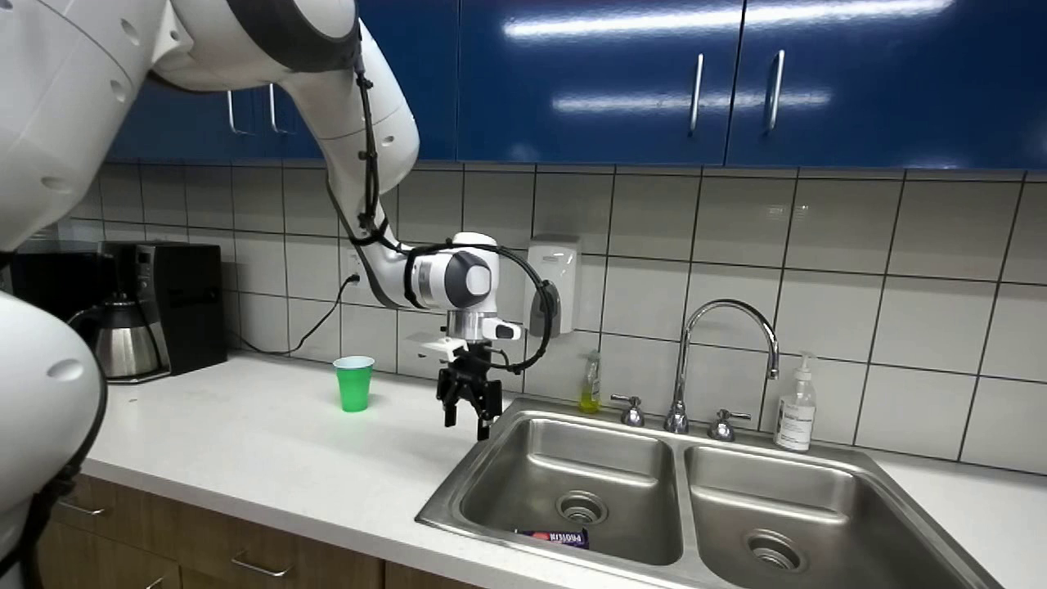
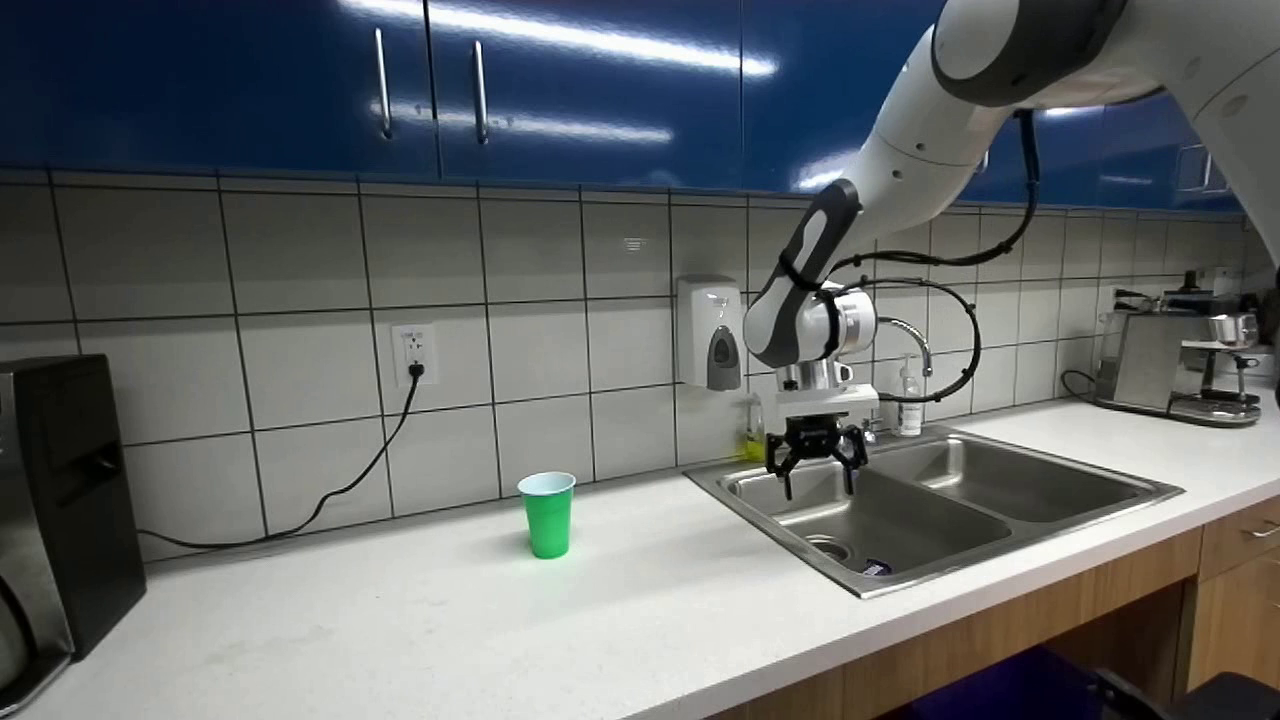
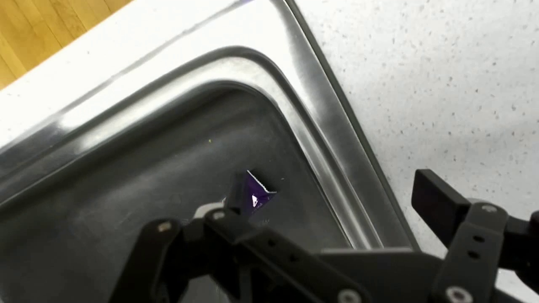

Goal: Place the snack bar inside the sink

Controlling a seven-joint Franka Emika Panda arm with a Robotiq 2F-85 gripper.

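The snack bar (image 1: 560, 537) lies in the left basin of the stainless sink (image 1: 685, 507), near the front wall, in an exterior view. Only its dark wrapper end (image 2: 876, 568) shows over the sink rim (image 2: 790, 540) in an exterior view. In the wrist view a purple end of the snack bar (image 3: 259, 195) shows on the basin floor; the rest is hidden behind a finger. My gripper (image 1: 468, 421) is open and empty, well above the bar, over the sink's side edge. Its spread fingers also show in an exterior view (image 2: 818, 485) and in the wrist view (image 3: 337, 193).
A green cup (image 1: 354, 384) stands on the white counter (image 1: 270, 442) beside the sink. A chrome faucet (image 1: 728, 307), a soap pump bottle (image 1: 796, 413) and a small yellow bottle (image 1: 590, 388) stand along the back. A wall dispenser (image 2: 710, 330) hangs behind the arm.
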